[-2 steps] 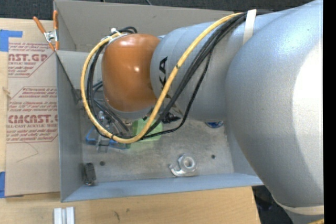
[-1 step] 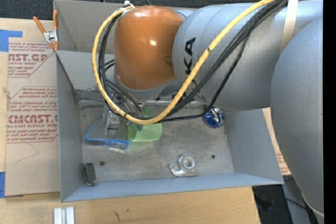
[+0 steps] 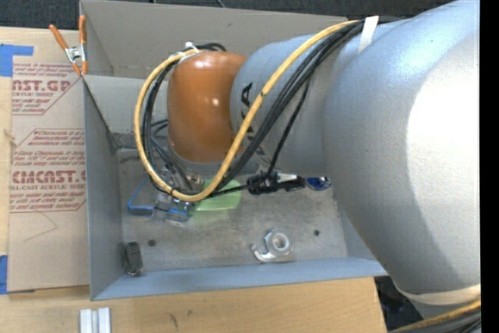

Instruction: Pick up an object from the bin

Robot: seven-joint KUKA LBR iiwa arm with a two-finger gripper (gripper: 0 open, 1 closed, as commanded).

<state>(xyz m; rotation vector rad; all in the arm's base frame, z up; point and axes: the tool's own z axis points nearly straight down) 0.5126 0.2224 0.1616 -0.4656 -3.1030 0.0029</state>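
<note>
My gripper (image 3: 181, 169) reaches down into the left part of the bin, mostly hidden under the orange wrist cover and its cables. Just below it lie a small blue plastic piece (image 3: 143, 203) on the left and a flat light green piece (image 3: 221, 203) on the right. Both lie close against the gripper's lower end. Whether either is touched is hidden.
A silver metal ring-like clip (image 3: 273, 244) lies near the bin's front wall. In the front left corner stands a small dark block (image 3: 131, 258). A little blue thing (image 3: 316, 183) peeks out beside the arm at the right. The big grey arm covers the bin's right side.
</note>
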